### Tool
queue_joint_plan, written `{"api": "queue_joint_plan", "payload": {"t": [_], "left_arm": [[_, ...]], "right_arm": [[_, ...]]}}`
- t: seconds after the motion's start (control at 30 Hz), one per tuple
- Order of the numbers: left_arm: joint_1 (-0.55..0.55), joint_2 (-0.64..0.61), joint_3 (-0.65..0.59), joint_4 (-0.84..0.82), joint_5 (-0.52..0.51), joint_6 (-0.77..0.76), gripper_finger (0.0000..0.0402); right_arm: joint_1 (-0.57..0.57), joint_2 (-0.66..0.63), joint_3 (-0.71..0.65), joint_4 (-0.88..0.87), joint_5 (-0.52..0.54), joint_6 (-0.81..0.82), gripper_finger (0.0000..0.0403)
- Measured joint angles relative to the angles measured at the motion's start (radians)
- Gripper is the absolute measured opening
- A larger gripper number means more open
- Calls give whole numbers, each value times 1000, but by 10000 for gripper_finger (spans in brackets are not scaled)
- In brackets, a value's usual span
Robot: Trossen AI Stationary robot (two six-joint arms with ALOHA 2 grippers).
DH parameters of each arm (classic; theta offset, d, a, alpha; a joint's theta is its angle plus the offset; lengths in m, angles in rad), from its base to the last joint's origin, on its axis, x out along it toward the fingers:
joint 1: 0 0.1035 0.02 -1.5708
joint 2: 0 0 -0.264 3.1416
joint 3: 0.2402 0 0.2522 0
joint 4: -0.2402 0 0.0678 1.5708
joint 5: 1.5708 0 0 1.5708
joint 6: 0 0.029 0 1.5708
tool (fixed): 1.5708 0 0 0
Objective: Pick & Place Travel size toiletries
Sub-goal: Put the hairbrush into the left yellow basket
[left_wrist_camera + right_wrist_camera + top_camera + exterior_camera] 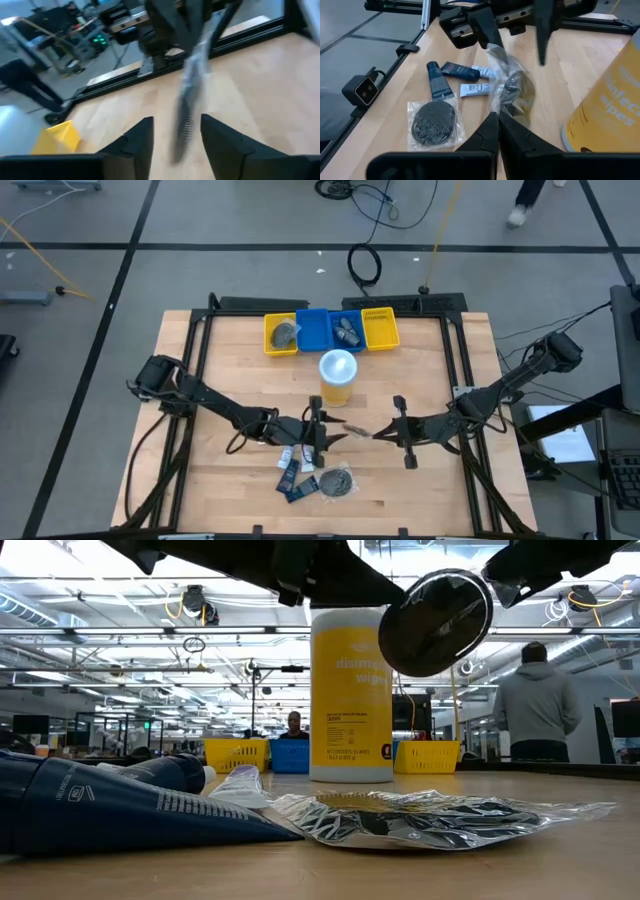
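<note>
The pale wooden worktop [420, 480] carries a tall yellow wipes canister with a pale lid [338, 378], and both arms reach in high just in front of it, apparently for a handover. The right tool [496, 118] pinches a round dark grey pad in clear crinkly film [512, 87] aloft. The left tool [176, 131] stands spread around it. Other toiletries lie below it.
</note>
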Motion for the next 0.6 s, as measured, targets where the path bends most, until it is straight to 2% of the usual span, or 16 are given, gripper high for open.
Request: {"api": "queue_joint_plan", "payload": {"t": [0.1, 0.17, 0.3, 0.6], "left_arm": [[0, 0, 0, -3, -47, 9, 190], [0, 0, 0, -2, -42, -7, 202], [18, 0, 0, -2, 93, -65, 211], [50, 1, 0, 0, 170, -124, 212]], "right_arm": [[0, 0, 0, -7, 0, 0, 0], [0, 0, 0, -6, 0, 0, 0], [0, 0, 0, -4, 0, -3, 0], [0, 0, 0, 33, 0, -30, 0]]}}
